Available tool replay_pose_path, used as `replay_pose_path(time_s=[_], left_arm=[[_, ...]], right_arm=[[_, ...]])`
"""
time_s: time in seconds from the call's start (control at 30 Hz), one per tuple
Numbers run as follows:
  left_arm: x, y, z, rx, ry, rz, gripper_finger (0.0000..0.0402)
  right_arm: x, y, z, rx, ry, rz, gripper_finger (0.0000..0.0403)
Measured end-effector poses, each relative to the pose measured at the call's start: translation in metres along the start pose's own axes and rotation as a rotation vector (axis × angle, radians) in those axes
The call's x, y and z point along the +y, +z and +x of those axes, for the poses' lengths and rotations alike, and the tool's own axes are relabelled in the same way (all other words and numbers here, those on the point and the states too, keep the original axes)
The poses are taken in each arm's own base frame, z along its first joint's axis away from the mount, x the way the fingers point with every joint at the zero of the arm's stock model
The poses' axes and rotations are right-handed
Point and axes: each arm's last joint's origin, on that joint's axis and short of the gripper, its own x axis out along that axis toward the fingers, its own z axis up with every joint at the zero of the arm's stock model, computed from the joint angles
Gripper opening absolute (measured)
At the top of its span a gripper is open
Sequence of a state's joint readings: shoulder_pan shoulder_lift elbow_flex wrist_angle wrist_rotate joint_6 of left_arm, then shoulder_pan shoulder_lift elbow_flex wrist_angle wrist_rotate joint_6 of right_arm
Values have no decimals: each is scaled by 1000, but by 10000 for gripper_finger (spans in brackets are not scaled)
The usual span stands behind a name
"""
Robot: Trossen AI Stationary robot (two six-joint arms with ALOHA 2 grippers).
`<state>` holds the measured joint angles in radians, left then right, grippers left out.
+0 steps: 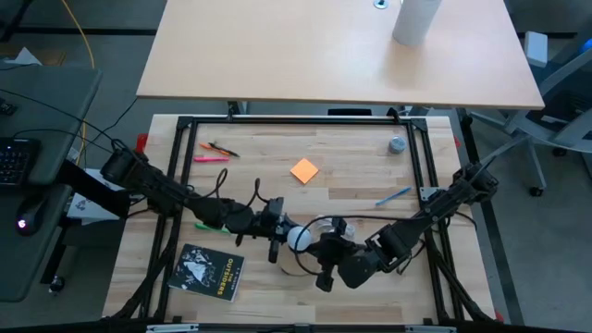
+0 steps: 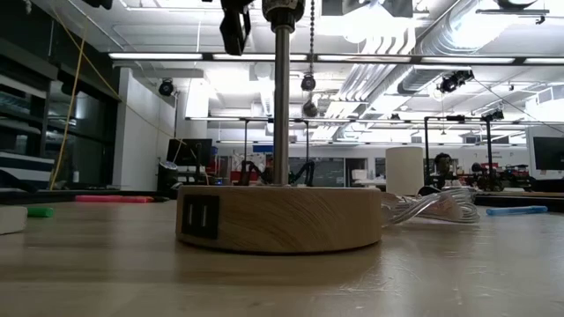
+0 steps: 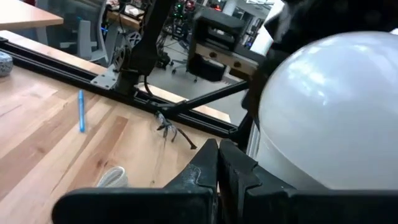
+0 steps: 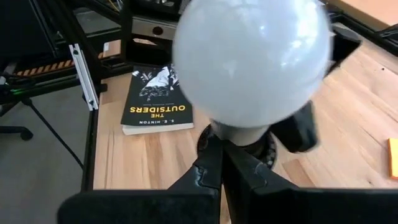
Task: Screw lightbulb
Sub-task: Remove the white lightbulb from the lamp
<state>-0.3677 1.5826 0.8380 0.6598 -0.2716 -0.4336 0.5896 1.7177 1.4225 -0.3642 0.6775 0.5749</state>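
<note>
Both shut: left pincer (image 1: 277, 239), right pincer (image 1: 324, 252), flanking lightbulb (image 1: 297, 238).

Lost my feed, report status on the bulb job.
Left gripper and right gripper shut, flanking lightbulb. Bulb sits on lamp. No obstruction seen.

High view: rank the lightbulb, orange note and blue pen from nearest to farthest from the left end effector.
From the left end effector:
1. Lightbulb, right beside it, toward the right arm.
2. Orange note, farther back, mid-table.
3. Blue pen, far off on the right arm's side.
</note>
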Motion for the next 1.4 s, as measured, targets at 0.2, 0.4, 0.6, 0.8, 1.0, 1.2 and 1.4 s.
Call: replay_pose_path(time_s=[0.2,0.4,0.6,0.8,1.0,1.2,1.4], left_arm=[[-9,-5,-3,30,-15,-1,0],[-12,-4,-9,71,-2,27,0],[-9,10,-28,119,131,148,0],[1,19,-41,141,238,269,0],[9,18,-33,147,212,231,0],[9,16,-24,110,174,210,0],[7,11,-13,67,112,186,0]], right_arm=[[-11,7,-14,1,-53,-21,0],[-25,12,-31,19,-120,-28,0],[-30,13,-49,36,-121,-6,0],[-14,8,-49,54,1,50,0],[1,7,-29,10,72,68,0],[2,11,-12,-32,84,77,0],[0,17,-8,-38,137,56,0]])
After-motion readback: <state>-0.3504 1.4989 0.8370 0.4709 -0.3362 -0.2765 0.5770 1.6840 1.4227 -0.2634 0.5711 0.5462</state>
